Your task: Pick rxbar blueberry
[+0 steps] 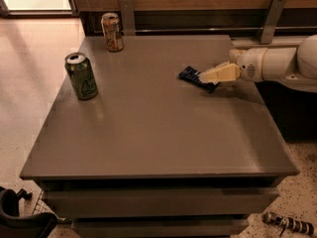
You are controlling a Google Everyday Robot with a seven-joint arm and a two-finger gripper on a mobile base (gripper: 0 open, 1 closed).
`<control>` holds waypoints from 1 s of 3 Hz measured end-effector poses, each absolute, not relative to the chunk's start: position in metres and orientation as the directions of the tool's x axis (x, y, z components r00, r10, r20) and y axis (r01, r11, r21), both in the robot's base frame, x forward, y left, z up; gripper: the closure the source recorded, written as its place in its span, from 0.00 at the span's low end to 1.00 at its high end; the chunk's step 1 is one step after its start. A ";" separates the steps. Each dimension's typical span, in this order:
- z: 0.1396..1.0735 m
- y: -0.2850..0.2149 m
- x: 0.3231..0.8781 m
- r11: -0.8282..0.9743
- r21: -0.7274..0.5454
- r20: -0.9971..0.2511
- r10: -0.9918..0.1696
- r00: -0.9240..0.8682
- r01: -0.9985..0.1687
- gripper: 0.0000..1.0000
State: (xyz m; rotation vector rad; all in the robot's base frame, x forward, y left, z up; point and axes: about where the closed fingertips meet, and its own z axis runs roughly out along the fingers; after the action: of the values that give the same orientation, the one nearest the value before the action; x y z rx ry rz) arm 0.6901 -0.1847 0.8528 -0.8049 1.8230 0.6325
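Though unreadable, rxbar blueberry [190, 75] at gripper [204, 77]

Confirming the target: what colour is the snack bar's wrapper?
The rxbar blueberry is dark blue, shown in the camera view; the gripper overlaps one end.

arm [277, 63]: extends from right | gripper [208, 77]: low, pointing left
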 end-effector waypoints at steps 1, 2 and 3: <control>0.840 -0.184 0.685 0.642 0.054 -0.940 -0.225 -0.256 -0.764 0.00; 0.832 -0.182 0.680 0.638 0.041 -0.944 -0.227 -0.239 -0.769 0.00; 0.822 -0.172 0.679 0.614 0.018 -0.932 -0.276 -0.236 -0.789 0.00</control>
State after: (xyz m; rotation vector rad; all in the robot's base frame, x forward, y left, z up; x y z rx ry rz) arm 0.6787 -0.1718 0.8216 -0.8647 1.7953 0.6149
